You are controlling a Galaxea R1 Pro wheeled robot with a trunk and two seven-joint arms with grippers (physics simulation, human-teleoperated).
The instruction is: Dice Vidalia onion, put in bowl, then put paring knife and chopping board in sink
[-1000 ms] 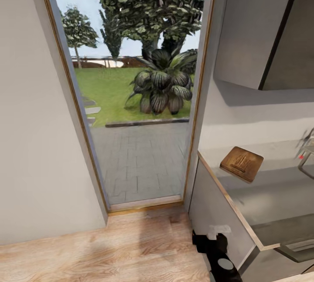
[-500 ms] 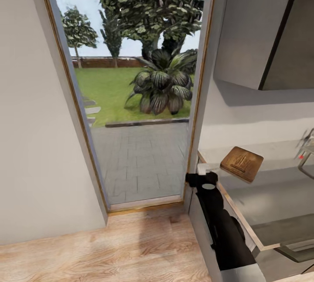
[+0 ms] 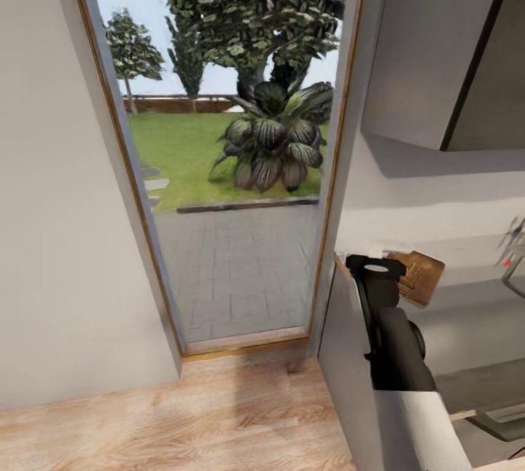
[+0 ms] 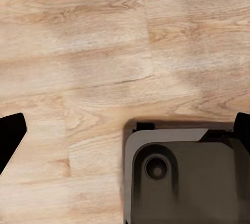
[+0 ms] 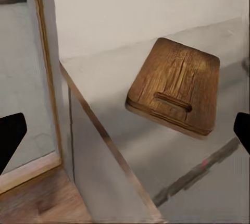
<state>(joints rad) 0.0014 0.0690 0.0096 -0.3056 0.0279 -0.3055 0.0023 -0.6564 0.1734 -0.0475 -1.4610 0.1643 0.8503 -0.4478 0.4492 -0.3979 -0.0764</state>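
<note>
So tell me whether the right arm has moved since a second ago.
Yes. The right arm has risen from the floor up over the countertop edge, reaching the chopping board.

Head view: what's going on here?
The robot stands by a glass door at the end of the countertop. Its right arm is raised over the counter's corner toward the chopping board, which lies flat near the wall with nothing on it. The right gripper has its jaws spread wide and holds nothing. The left gripper points down at the wood floor, also open and empty.
</note>
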